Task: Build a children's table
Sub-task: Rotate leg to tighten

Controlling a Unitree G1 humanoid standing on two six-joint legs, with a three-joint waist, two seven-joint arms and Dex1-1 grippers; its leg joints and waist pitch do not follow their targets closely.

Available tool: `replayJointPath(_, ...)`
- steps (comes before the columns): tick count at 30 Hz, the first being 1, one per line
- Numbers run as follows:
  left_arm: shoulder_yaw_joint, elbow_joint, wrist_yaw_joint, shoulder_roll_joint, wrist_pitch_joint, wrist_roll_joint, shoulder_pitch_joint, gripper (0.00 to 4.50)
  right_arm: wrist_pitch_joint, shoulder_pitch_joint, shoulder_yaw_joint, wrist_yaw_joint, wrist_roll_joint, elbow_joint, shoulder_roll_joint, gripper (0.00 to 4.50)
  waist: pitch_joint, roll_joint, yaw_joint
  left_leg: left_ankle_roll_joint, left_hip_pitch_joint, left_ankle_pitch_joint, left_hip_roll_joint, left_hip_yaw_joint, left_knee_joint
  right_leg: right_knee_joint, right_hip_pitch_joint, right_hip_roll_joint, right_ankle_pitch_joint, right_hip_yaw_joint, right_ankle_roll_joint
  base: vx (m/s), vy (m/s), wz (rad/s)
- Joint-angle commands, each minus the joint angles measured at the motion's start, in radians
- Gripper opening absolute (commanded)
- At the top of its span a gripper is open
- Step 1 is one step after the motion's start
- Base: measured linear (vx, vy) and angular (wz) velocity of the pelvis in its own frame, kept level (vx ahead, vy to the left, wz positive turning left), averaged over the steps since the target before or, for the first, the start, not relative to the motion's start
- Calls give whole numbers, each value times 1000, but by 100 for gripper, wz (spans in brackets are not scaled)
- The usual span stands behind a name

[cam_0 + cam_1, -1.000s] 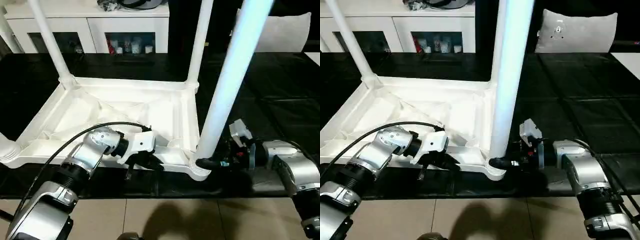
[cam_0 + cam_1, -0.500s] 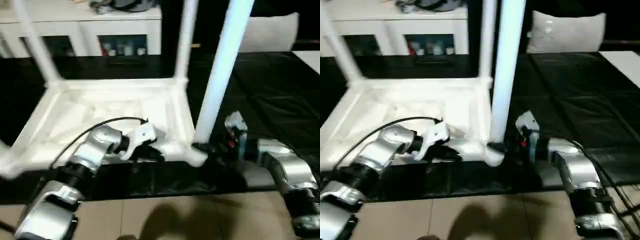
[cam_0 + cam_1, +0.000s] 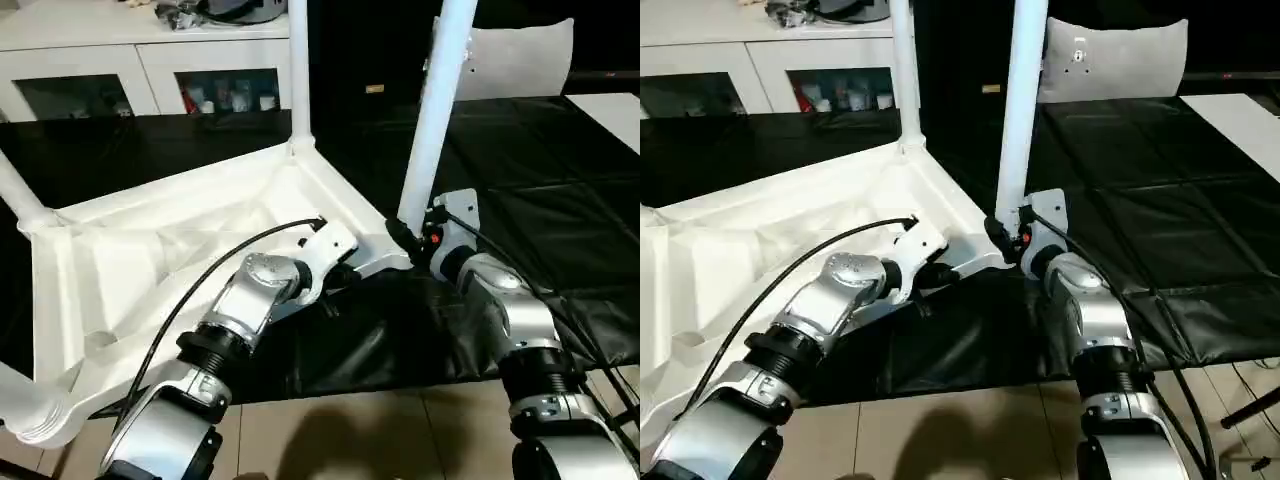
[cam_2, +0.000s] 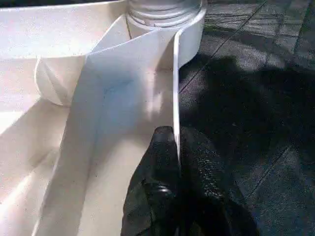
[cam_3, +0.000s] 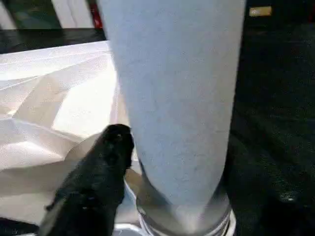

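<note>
A: Where is the children's table (image 3: 170,250) now?

B: It lies upside down on the black mat (image 3: 560,240), near its front edge, four legs standing in the corner sockets.

A: And the grippers?

B: The left gripper (image 4: 177,162) is clenched on the tabletop rim. The right gripper (image 3: 398,238) is beside the nearest leg (image 3: 432,110); I cannot tell its jaws. Probably only tightening and turning over remain

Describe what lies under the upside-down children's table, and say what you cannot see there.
The children's table rests on a black mat, which spreads out past its rim. At the near edge, beige floor tiles show beyond the mat. Whatever lies directly beneath the tabletop is covered.
</note>
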Motion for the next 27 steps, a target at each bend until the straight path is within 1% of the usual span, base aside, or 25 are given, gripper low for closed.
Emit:
replayJointPath(1, -12, -3, 11, 2, -50, 7, -9, 0, -23, 14, 44, 91, 25, -11, 13, 334, -63, -15, 5, 139, -9, 40, 87, -39, -64, -83, 71, -132, -195, 90, -68, 0, 0, 0)
replayJointPath(3, -18, -8, -57, 38, -101, -2, 6, 0, -57, 35, 49, 199, 38, -27, -49, 354, -65, -15, 8, 150, -9, 53, 88, -40, -62, -77, 69, -131, -167, 89, -75, 0, 0, 0)
replayJointPath(4, -18, -8, -57, 38, -101, -2, 6, 0, -57, 35, 49, 199, 38, -27, -49, 361, -65, -16, 10, 155, -11, 55, 87, -40, -61, -77, 71, -132, -160, 89, -72, 0, 0, 0)
replayJointPath(5, -28, -12, -123, 77, -150, -8, 20, 0, -68, 57, 54, 304, 49, -52, -111, 379, -64, -15, 12, 168, -13, 58, 85, -39, -59, -77, 72, -131, -153, 88, -70, 0, 0, 0)
replayJointPath(6, -30, -12, -135, 84, -160, -9, 22, 0, -69, 61, 54, 323, 52, -57, -122, 379, -65, -17, 13, 172, -12, 57, 84, -39, -59, -77, 73, -130, -155, 88, -65, 0, 0, 0)
replayJointPath(7, -36, -13, -177, 112, -184, -11, 30, 0, -67, 73, 59, 385, 57, -69, -165, 379, -64, -15, 13, 178, -14, 56, 83, -39, -58, -75, 72, -128, -155, 87, -62, 0, 0, 0)
replayJointPath(8, -38, -13, -191, 121, -190, -13, 33, 0, -66, 77, 62, 406, 57, -73, -181, 399, -65, -15, 14, 179, -15, 57, 84, -40, -58, -76, 74, -128, -156, 86, -58, 0, 0, 0)
replayJointPath(9, -41, -10, -225, 139, -223, -22, 36, 0, -60, 85, 73, 456, 56, -77, -213, 406, -64, -14, 13, 180, -13, 54, 87, -39, -58, -76, 70, -126, -158, 86, -58, 0, 0, 0)
replayJointPath(10, -42, -9, -238, 146, -239, -26, 37, 0, -58, 88, 78, 476, 56, -79, -226, 406, -63, -15, 14, 180, -12, 43, 85, -38, -58, -80, 71, -125, -179, 83, -52, 0, 0, 0)
replayJointPath(11, -50, -16, -334, 183, -274, -53, 43, 0, -61, 97, 87, 565, 69, -97, -274, 406, -63, -12, 18, 177, -11, 37, 84, -37, -59, -83, 70, -124, -195, 83, -49, 0, 0, 0)
replayJointPath(12, -59, -22, -388, 205, -289, -64, 46, 0, -58, 99, 88, 613, 82, -107, -294, 406, -63, -12, 19, 176, -11, 33, 85, -37, -58, -82, 70, -124, -199, 83, -49, 0, 0, 0)
replayJointPath(13, -63, -25, -408, 213, -295, -68, 48, 0, -56, 100, 88, 631, 88, -110, -301, 406, -63, -12, 22, 178, -11, 32, 89, -37, -59, -80, 69, -123, -198, 84, -47, 0, 0, 0)
replayJointPath(14, -70, -24, -434, 225, -300, -67, 46, 0, -57, 98, 92, 654, 92, -108, -310, 406, -63, -8, 23, 176, -9, 36, 93, -39, -59, -77, 66, -123, -187, 83, -55, 0, 0, 0)
replayJointPath(16, -86, -22, -491, 251, -309, -66, 41, 0, -63, 99, 107, 715, 102, -112, -331, 406, -64, -9, 26, 175, -8, 33, 93, -39, -58, -77, 65, -124, -183, 84, -57, 0, 0, 0)
replayJointPath(17, -96, -22, -530, 265, -321, -67, 38, 0, -67, 101, 121, 757, 108, -118, -344, 406, -64, -8, 33, 170, -6, 32, 94, -38, -59, -77, 65, -126, -192, 84, -65, 0, 0, 0)
replayJointPath(18, -97, -22, -538, 267, -325, -68, 38, 0, -68, 101, 123, 767, 109, -119, -346, 406, -65, -7, 38, 170, -5, 36, 95, -37, -58, -77, 64, -126, -188, 84, -68, 0, 0, 0)
replayJointPath(19, -99, -21, -551, 271, -331, -69, 37, 0, -69, 102, 127, 781, 111, -122, -350, 390, -66, -8, 44, 170, -3, 46, 97, -37, -57, -73, 63, -127, -166, 87, -77, 0, 0, 0)
replayJointPath(20, -112, -25, -599, 284, -346, -74, 34, 0, -49, 105, 148, 838, 121, -139, -362, 379, -67, -11, 47, 172, -3, 52, 101, -39, -57, -68, 62, -128, -143, 87, -86, 0, 0, 0)
replayJointPath(21, -112, -25, -599, 284, -346, -74, 34, 0, -49, 105, 148, 838, 121, -139, -362, 371, -67, -11, 48, 174, -4, 53, 101, -39, -57, -65, 64, -128, -136, 87, -89, 0, 0, 0)
replayJointPath(22, -121, -27, -626, 292, -356, -77, 32, 0, -36, 103, 159, 864, 126, -142, -367, 368, -67, -10, 50, 174, -4, 55, 103, -40, -57, -64, 63, -129, -133, 87, -91, 0, 0, 0)
replayJointPath(23, -130, -33, -654, 300, -362, -80, 31, 0, -16, 102, 175, 896, 134, -154, -372, 347, -66, -10, 52, 173, -4, 49, 100, -40, -58, -67, 65, -130, -145, 86, -88, 0, 0, 0)
replayJointPath(25, -141, -38, -696, 309, -374, -87, 30, 0, 10, 100, 193, 937, 145, -166, -377, 338, -66, -10, 56, 167, -5, 44, 98, -38, -58, -70, 65, -130, -165, 87, -77, 0, 0, 0)
replayJointPath(26, -143, -37, -706, 311, -379, -87, 28, 0, 22, 99, 199, 952, 148, -172, -377, 325, -66, -8, 58, 162, -2, 42, 100, -38, -59, -72, 63, -129, -176, 87, -77, 0, 0, 0)
replayJointPath(27, -145, -36, -712, 312, -383, -86, 27, 0, 28, 98, 201, 960, 150, -174, -376, 325, -66, -8, 60, 158, -2, 43, 101, -38, -59, -71, 62, -129, -175, 87, -78, 0, 0, 0)
